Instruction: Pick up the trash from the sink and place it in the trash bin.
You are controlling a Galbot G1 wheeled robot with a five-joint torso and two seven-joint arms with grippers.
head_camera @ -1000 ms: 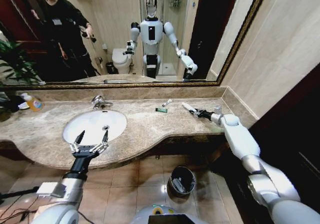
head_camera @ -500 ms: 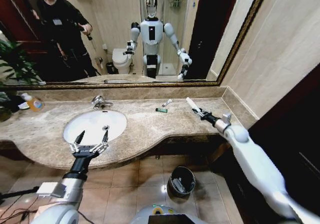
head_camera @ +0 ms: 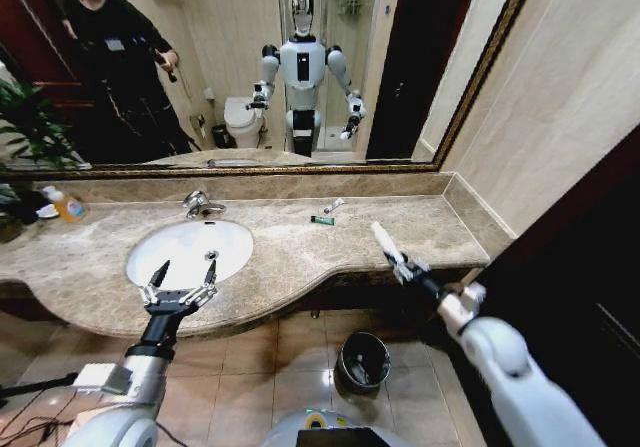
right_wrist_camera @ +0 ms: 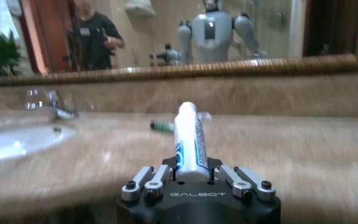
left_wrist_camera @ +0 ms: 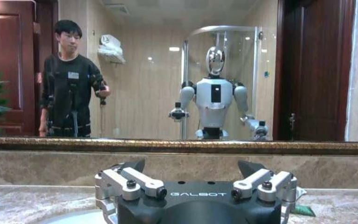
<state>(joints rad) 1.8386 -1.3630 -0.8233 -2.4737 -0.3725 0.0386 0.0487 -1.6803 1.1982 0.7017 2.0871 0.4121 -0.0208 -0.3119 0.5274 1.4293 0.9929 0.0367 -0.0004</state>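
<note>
In the head view, the right gripper is out over the front edge of the marble counter, its fingers clamped on a white tube with blue marks that sticks up and away from the gripper. The trash bin, dark with a shiny rim, stands on the tiled floor below the counter edge, lower than the gripper and slightly to its left. The left gripper hangs over the near rim of the sink, fingers spread wide and holding nothing. Further back on the counter lie 2 more tubes: a dark green tube and, just behind it, a small white tube. A chrome faucet stands at the back of the basin, and an orange-liquid bottle sits far to the left by the mirror.

In the left wrist view, the left gripper faces the mirror with its 2 fingers set far apart; a sliver of the sink shows under it, and the dark green tube peeks past its edge.

In the right wrist view, the right gripper holds the white tube by its lower end, the tube pointing toward the mirror. Beyond lie the dark green tube on the counter, the sink and the faucet.
</note>
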